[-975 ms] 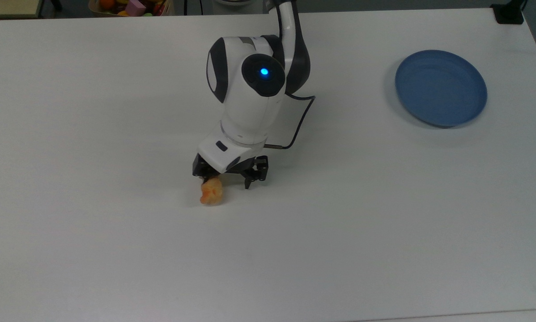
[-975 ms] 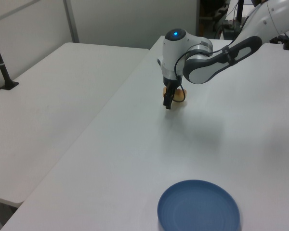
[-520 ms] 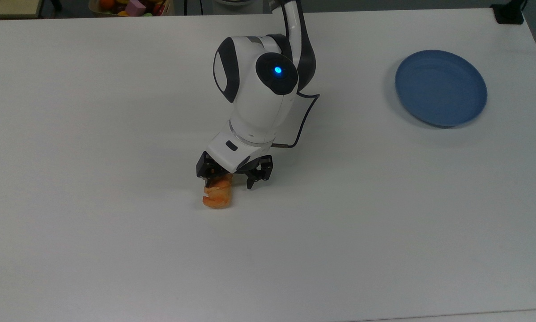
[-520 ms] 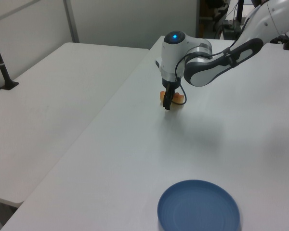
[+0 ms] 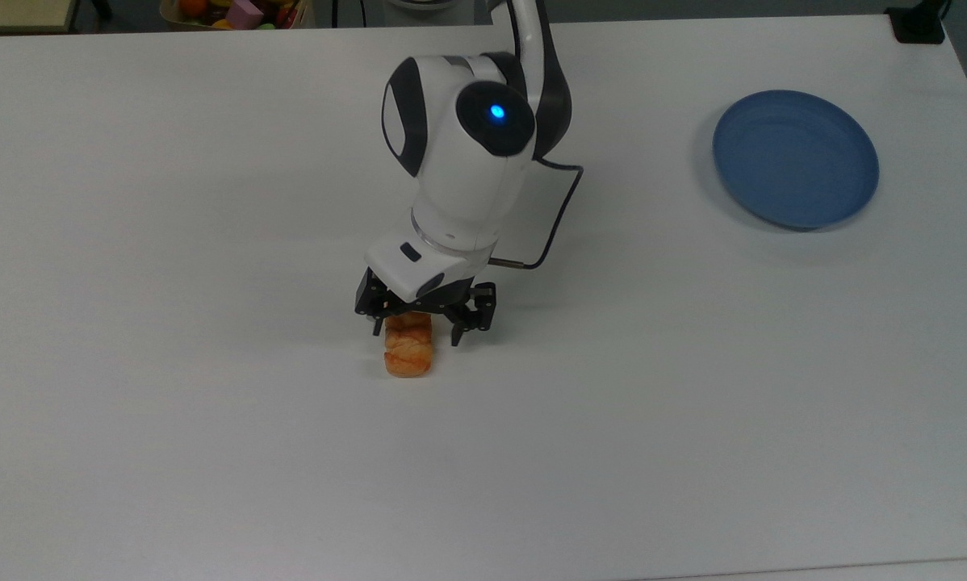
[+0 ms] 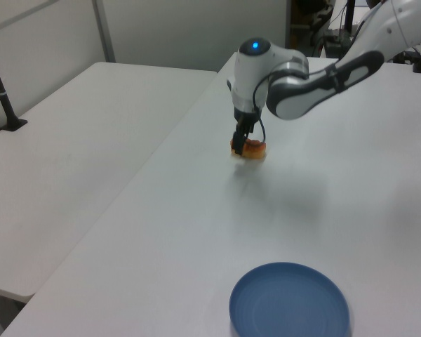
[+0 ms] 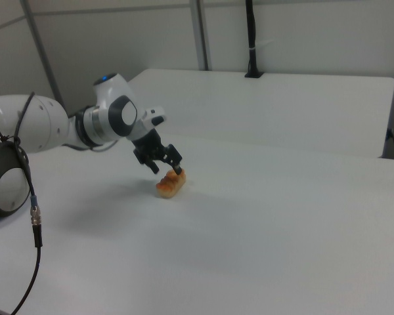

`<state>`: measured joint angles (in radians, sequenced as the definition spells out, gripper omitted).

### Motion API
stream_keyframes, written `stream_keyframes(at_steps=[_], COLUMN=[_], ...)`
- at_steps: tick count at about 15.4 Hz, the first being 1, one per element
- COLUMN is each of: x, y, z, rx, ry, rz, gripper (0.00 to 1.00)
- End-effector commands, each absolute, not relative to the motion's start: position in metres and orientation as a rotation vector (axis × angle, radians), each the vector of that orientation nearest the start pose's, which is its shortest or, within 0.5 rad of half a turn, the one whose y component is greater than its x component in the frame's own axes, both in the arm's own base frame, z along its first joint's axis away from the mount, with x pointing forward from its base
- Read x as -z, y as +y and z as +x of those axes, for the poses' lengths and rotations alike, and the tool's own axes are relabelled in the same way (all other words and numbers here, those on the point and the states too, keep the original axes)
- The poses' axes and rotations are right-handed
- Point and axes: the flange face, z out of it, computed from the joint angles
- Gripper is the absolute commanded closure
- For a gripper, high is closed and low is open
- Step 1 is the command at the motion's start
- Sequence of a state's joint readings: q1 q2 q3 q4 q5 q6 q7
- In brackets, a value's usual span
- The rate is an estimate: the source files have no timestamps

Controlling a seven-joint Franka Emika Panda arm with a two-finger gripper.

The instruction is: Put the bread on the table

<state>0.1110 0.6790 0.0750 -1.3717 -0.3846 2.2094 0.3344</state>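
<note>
The bread (image 5: 408, 353) lay flat on the white table (image 5: 209, 452), out in the open part of it and well apart from the blue plate (image 5: 796, 158). It looked like a small, light roll with a flaky, twisted crust. I think it would be soft and would crumble or squash if it was pinched hard. The best place to hold it seemed to be across its short middle, with a gentle squeeze, not by the ends.

The claw (image 5: 417, 327) was right over one end of the bread, tipped a bit. Its two fingers were spread apart, wider than the roll. One finger (image 5: 377, 325) stood on each side of that end. They did not seem to pinch it, so the bread looked to be resting on the table by itself. In the right view the fingertips (image 7: 178, 172) sat very close to the top of the roll (image 7: 170, 186), and I could not tell if they touched it.
</note>
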Motion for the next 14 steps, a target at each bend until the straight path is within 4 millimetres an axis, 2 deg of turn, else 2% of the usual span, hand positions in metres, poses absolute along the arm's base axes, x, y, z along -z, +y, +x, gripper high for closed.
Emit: stream_keyframes(at_steps=[1, 4, 6, 8, 11, 12, 14], x=[-0.393, -0.439, -0.478, -0.506, -0.535, -0.542, -0.547], y=[0.11, 0.101, 0.096, 0.091, 0.079, 0.064, 0.046], z=[0.726, 0.708, 0.683, 0.652, 0.604, 0.582, 0.556], rx=[0.357, 0.339, 0.36, 0.328, 0.231, 0.172, 0.116], ry=[0.124, 0.181, 0.196, 0.213, 0.226, 0.177, 0.065], rz=[-3.215, -3.189, -3.174, -3.173, -3.19, -3.167, -3.159], gripper=[0.0, 0.0, 0.0, 0.0, 0.0, 0.0, 0.0])
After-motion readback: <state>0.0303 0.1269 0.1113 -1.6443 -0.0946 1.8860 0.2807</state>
